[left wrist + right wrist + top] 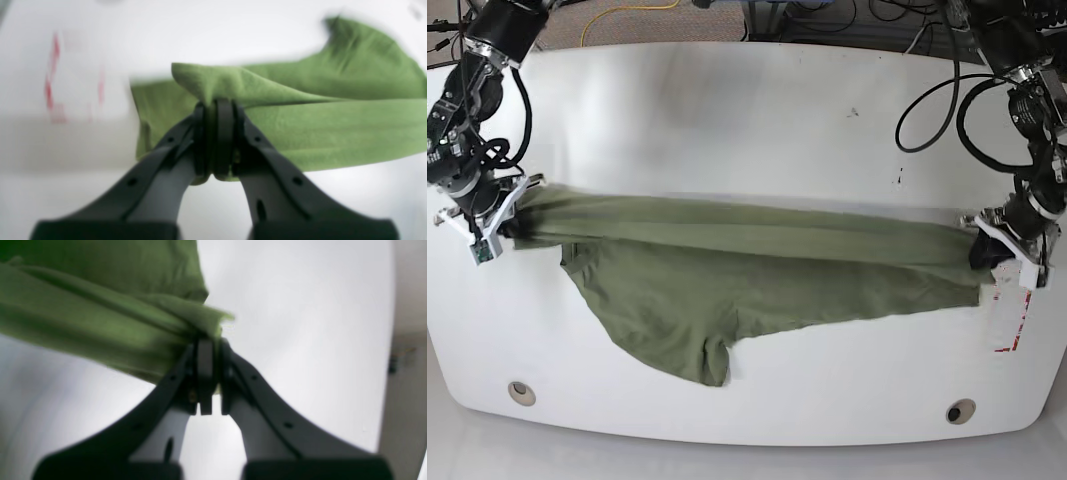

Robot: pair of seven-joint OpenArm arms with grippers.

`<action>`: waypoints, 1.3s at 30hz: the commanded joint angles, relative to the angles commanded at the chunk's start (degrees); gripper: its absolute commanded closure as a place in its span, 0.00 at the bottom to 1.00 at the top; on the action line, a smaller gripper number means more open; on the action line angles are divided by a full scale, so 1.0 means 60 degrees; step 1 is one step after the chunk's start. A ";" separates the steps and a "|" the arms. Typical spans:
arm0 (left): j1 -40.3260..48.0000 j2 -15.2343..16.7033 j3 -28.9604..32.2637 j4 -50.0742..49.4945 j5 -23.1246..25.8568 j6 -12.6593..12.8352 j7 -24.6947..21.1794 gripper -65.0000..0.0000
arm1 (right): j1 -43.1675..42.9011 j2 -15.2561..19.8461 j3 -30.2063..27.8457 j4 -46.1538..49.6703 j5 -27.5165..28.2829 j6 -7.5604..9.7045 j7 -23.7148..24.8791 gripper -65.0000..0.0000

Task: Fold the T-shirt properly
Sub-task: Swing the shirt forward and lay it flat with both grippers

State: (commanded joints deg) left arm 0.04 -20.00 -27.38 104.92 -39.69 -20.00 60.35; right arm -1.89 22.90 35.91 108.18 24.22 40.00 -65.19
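Observation:
The olive-green T-shirt is stretched across the white table between my two arms, its upper edge pulled taut and its lower part sagging onto the table. My left gripper, at the right of the base view, is shut on one end of the shirt; its jaws pinch a fold. My right gripper, at the left of the base view, is shut on the other end; its jaws clamp bunched cloth. The collar label is hidden.
Red tape marks lie on the table by the left gripper, also seen in the left wrist view. Two round holes sit near the front edge. Cables hang by the arms.

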 joint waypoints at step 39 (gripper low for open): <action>0.3824 -0.0293 -0.0571 -0.0073 0.0088 -0.0015 0.0000 1.00 | -0.2154 -0.0996 -0.0234 -0.0073 -0.0586 0.0000 0.0425 1.00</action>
State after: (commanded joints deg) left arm 22.99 -21.76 -30.81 104.48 -39.16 -20.09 60.35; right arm -14.81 16.92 34.51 107.74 20.70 40.00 -62.64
